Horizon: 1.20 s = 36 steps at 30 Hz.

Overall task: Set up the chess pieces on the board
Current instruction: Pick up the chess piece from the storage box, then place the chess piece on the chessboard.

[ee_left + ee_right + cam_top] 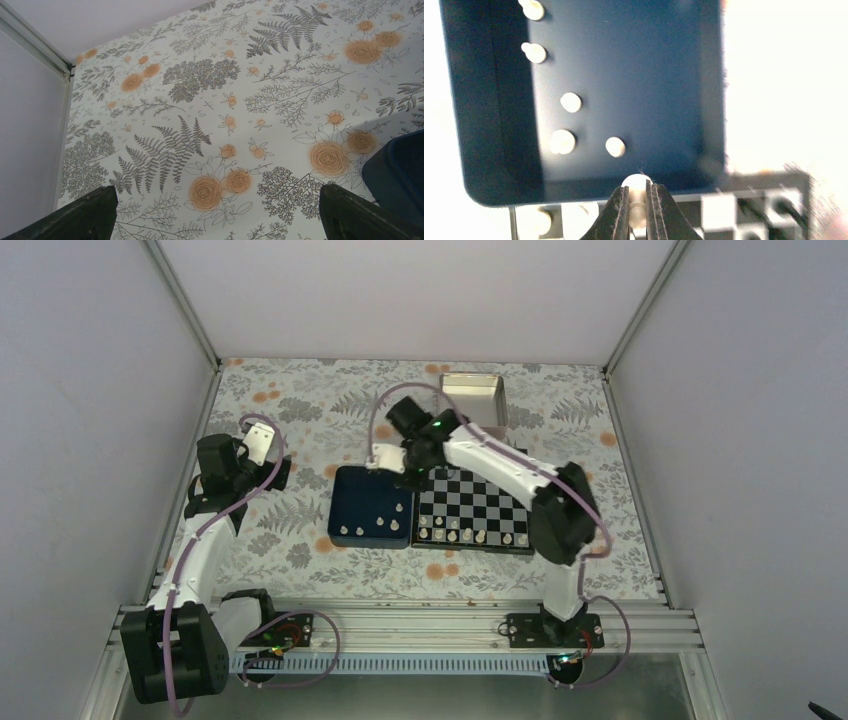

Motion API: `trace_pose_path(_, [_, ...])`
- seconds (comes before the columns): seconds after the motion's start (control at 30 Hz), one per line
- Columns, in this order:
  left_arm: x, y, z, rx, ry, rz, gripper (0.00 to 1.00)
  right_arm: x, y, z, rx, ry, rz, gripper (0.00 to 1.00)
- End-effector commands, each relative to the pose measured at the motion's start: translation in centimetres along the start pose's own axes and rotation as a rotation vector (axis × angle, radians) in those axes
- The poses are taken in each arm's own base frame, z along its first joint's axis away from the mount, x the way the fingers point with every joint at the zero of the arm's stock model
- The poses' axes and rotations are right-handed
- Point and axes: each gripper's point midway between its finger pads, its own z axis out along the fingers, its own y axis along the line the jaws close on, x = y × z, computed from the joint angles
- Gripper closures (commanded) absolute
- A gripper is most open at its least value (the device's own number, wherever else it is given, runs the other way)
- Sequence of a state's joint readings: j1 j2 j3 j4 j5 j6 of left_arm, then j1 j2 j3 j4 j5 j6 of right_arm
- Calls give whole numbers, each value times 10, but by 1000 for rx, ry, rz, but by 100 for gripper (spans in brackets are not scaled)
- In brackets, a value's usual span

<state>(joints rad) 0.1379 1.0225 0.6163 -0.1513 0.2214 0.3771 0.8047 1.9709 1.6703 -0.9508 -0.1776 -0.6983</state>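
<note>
Right wrist view: pinching one white chess piece point(638, 184) with the right gripper point(637, 194), jaws tight on it, at the edge of the blue tray point(649, 75). Just beside that tray: the board point(478, 502). Hovering over the flowery cloth point(200, 100) with the left gripper point(217, 210), jaws spread wide.

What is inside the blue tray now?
Five loose cream chess pieces show in the blue tray; the right pincer grips a sixth over its rim. The arm hides one corner.
</note>
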Motion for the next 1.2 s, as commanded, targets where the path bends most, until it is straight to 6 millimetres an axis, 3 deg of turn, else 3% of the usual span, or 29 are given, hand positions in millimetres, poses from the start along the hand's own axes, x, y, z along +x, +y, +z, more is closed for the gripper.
trace_pose_path(0.0, [0,1,0,-2,-7,-5,0,28,-9,-41,42,-54,80,96])
trace_pose_path(0.2, [1,4,1,-13,1,-8,0,97,-4,-63,88,-45,190,96])
trace_pose_path(0.33, [4,5,3,-20,12,-9,0,135,7,-58,90,-18,242,96])
trace_pose_path(0.5, [5,6,4,-25,20,-12,0,164,25,-41,58,13,275,96])
trace_pose_path(0.63, [7,7,5,-30,28,-13,0,177,35,-22,24,44,287,96])
trace_pose_path(0.8, [9,8,7,-34,37,-14,0,180,39,-7,-15,49,291,95])
trace_pose_path(1.17, [12,7,10,-27,45,-14,0,178,45,3,-68,56,290,95])
